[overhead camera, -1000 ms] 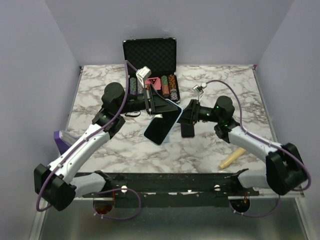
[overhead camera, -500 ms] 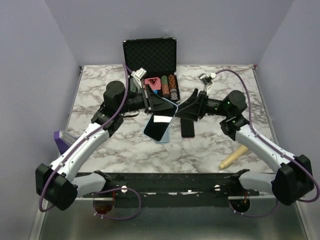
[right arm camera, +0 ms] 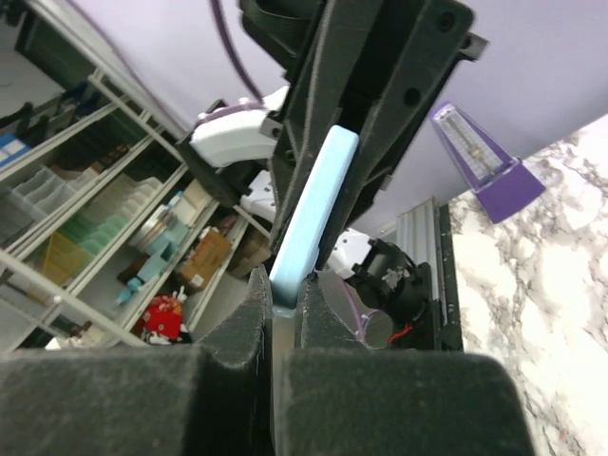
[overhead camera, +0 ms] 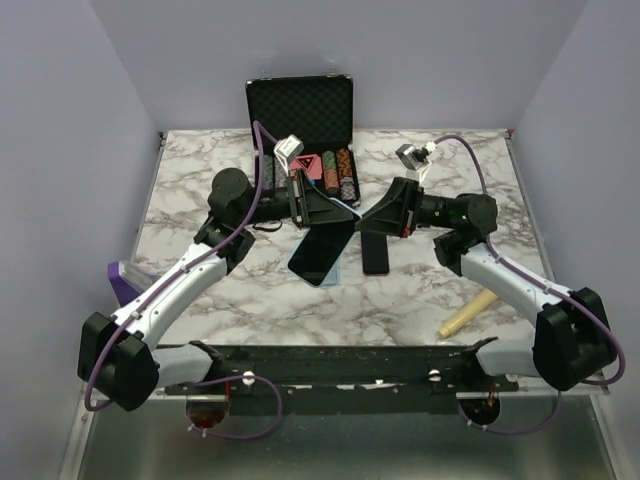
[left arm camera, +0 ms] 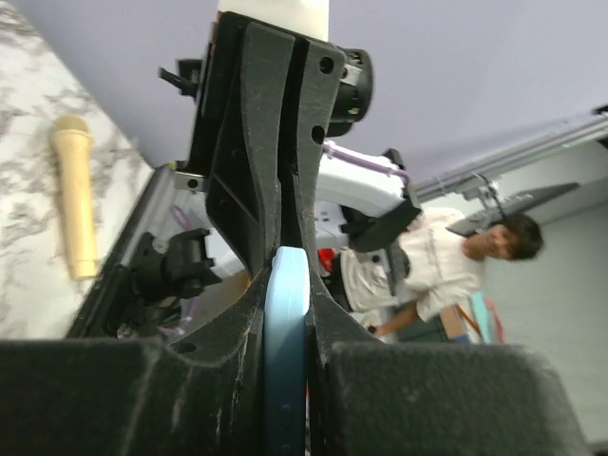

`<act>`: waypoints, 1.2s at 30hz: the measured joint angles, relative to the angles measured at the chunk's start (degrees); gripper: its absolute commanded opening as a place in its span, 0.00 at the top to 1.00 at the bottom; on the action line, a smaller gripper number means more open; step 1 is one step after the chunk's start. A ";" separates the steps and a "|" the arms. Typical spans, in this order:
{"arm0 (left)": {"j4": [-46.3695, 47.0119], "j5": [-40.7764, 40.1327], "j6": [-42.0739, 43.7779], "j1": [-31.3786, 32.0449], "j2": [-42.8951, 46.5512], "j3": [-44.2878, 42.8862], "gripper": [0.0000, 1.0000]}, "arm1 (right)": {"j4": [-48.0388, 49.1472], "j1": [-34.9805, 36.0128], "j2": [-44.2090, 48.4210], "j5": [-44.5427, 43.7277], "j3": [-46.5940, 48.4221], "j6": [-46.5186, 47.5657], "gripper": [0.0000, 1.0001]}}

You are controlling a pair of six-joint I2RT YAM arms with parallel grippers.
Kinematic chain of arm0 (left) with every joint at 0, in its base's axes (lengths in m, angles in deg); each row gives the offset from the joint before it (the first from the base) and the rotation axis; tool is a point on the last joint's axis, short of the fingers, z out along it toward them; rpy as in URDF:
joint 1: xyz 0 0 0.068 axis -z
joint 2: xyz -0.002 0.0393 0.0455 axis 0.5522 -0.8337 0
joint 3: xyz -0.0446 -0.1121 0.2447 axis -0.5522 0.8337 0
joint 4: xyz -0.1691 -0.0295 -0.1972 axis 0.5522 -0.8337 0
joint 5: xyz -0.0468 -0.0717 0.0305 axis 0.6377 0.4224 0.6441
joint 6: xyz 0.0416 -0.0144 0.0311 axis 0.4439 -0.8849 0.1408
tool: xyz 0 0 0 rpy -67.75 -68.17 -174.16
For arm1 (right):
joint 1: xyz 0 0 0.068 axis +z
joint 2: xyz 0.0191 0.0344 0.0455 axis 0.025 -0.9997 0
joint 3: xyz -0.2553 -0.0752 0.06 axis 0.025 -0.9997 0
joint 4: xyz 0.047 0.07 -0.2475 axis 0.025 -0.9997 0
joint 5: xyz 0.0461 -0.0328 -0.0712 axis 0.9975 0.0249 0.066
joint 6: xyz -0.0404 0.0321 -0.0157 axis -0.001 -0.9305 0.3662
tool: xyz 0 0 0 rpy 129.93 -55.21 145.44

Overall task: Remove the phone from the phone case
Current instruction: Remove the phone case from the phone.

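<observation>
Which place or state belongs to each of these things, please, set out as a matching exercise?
Things:
1. phone case
2. wooden stick
3. chip case
4. purple metronome

Places or states:
a. at the far edge of the table, lid open
b. lying flat at the near right of the table
c. clamped by the left gripper and the right gripper
d. by the table's left edge

Pairs: 1-c, 2-b, 3-a, 4-d
</observation>
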 measured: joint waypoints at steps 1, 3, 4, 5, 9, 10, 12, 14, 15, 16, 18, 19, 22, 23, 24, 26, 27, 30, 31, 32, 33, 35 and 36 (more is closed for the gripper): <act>3.19 0.74 -2.23 0.11 -0.55 0.46 1.00 | 2.47 -0.15 -0.31 0.59 0.00 -1.46 0.99; 11.96 2.32 -7.21 0.46 -2.08 2.10 1.00 | 6.86 -0.42 -1.09 1.66 0.00 -5.14 0.99; 18.51 3.23 -11.96 0.87 -3.61 3.10 1.00 | 8.83 -0.48 -1.51 2.27 0.02 -7.39 0.99; 23.65 4.09 -15.96 1.16 -5.11 3.52 1.00 | 10.93 -0.68 -1.92 2.91 0.13 -9.51 0.99; 40.74 5.53 -27.30 2.54 -11.87 3.13 1.00 | 16.72 -2.10 -3.98 6.47 2.36 -16.06 0.99; 42.60 5.60 -28.65 2.75 -12.55 2.93 1.00 | 17.57 -2.21 -4.33 7.19 2.97 -16.92 0.99; 46.10 5.66 -31.30 3.32 -13.49 2.34 1.00 | 19.50 -2.25 -4.81 8.37 4.44 -17.84 0.99; 48.46 5.51 -32.79 3.76 -13.49 2.14 1.00 | 20.85 -1.73 -4.87 8.79 5.51 -17.33 0.99; 49.22 5.49 -33.18 3.91 -13.49 2.14 1.00 | 21.35 -1.49 -4.81 8.83 5.68 -16.44 0.99; 49.96 5.53 -33.51 4.07 -13.49 2.08 1.00 | 21.66 -1.31 -4.63 8.79 5.73 -15.15 0.99; 50.77 5.53 -33.99 4.11 -13.49 2.05 1.00 | 21.59 -1.05 -3.98 8.50 5.68 -11.17 0.99; 51.12 5.49 -34.10 4.13 -13.49 2.05 1.00 | 20.41 -0.96 -3.34 8.35 5.66 -8.39 0.99; 52.46 5.20 -34.34 4.13 -13.49 1.84 1.00 | 10.60 -0.55 0.15 8.09 6.08 2.82 0.99; 52.81 5.01 -34.45 4.13 -13.49 1.60 1.00 | 6.10 -0.39 1.44 8.09 6.84 6.93 0.99; 53.22 4.72 -34.47 4.13 -13.49 1.22 1.00 | 1.88 -0.31 2.43 8.11 7.80 10.54 0.99; 53.94 4.09 -34.64 4.13 -13.49 0.35 1.00 | -6.40 0.02 3.91 8.13 10.36 16.92 0.99; 54.36 3.61 -34.71 4.13 -13.49 0.09 1.00 | -10.29 0.13 4.50 8.13 11.65 19.67 0.99; 55.01 3.41 -34.80 4.13 -13.64 -0.59 1.00 | -20.44 0.42 6.25 7.78 13.99 26.82 0.99; 55.17 3.39 -34.84 4.15 -13.75 -0.63 1.00 | -22.32 0.44 6.58 7.67 14.25 28.28 0.99; 55.41 3.41 -34.91 4.17 -13.94 -0.63 1.00 | -24.46 0.44 6.86 7.65 14.53 29.79 0.99; 55.58 3.45 -34.93 4.17 -14.21 -0.63 1.00 | -26.18 0.42 6.99 7.61 14.78 31.06 0.99; 55.74 3.45 -35.10 4.17 -14.58 -0.63 1.00 | -29.44 0.35 7.32 7.26 15.13 33.33 0.99; 55.91 3.45 -35.21 4.17 -14.75 -0.63 1.00 | -30.67 0.35 7.58 6.95 15.23 34.10 0.99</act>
